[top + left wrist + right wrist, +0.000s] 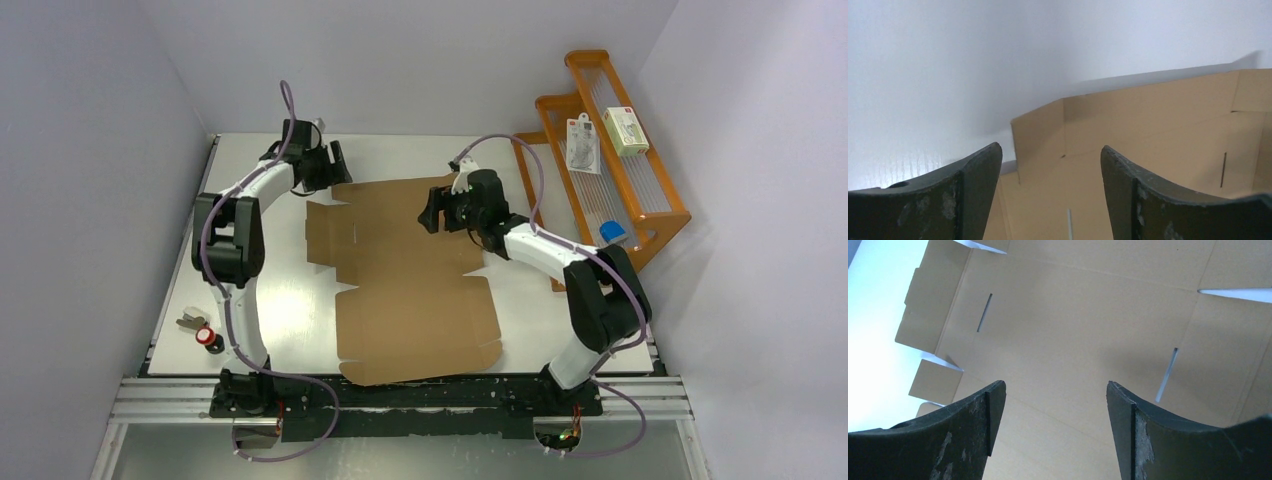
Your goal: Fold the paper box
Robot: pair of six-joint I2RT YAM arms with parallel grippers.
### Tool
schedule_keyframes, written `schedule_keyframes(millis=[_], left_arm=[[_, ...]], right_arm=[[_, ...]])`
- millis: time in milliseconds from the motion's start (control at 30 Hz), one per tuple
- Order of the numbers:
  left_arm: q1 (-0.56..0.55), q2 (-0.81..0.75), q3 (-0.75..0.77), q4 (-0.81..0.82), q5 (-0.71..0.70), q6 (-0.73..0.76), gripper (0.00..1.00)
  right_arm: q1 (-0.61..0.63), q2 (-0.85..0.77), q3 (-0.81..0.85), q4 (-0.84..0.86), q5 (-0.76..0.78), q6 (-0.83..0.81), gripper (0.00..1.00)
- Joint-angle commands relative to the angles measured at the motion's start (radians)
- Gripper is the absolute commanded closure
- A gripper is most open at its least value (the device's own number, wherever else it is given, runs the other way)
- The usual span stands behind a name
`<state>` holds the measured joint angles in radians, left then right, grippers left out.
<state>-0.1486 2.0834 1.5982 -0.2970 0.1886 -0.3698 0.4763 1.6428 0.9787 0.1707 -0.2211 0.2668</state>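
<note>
Box (415,290) is an unfolded sheet lying flat on the tabletop (290,310), between the two arms, with no flap clearly raised. Left hand (335,163) hangs at its far left corner, and right hand (432,212) is over the far middle panel. Both have fingers apart and hold nothing. I judge this the opening step: choosing a first flap. Next, one hand should pin the panel while the other slips under a flap edge and turns it up along its crease.
</note>
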Motion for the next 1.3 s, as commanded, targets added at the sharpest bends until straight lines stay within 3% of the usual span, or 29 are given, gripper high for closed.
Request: schedule_keyframes(millis=[0,300,400,533,733,1000,1267], left_arm=[[0.043,0.072,0.046,-0.003,0.096,0.031,0.24],[0.058,0.170,0.111,0.080,0.310,0.063,0.43],[0.058,0.167,0.104,0.106,0.348,0.091,0.54],[0.058,0.152,0.061,0.193,0.404,0.133,0.75],[0.057,0.128,0.020,0.287,0.513,0.193,0.90],[0.032,0.066,-0.042,0.368,0.610,0.237,0.92],[-0.005,0.029,-0.068,0.392,0.620,0.249,0.92]], right_arm=[[-0.027,0.037,0.051,0.004,-0.065,-0.034,0.22],[-0.055,0.120,0.166,-0.015,-0.084,-0.086,0.22],[-0.074,0.149,0.219,-0.044,-0.093,-0.112,0.22],[-0.097,0.186,0.298,-0.082,-0.120,-0.182,0.22],[-0.151,0.291,0.481,-0.253,-0.253,-0.351,0.19],[-0.182,0.457,0.762,-0.495,-0.324,-0.528,0.19],[-0.191,0.571,0.890,-0.634,-0.434,-0.641,0.19]])
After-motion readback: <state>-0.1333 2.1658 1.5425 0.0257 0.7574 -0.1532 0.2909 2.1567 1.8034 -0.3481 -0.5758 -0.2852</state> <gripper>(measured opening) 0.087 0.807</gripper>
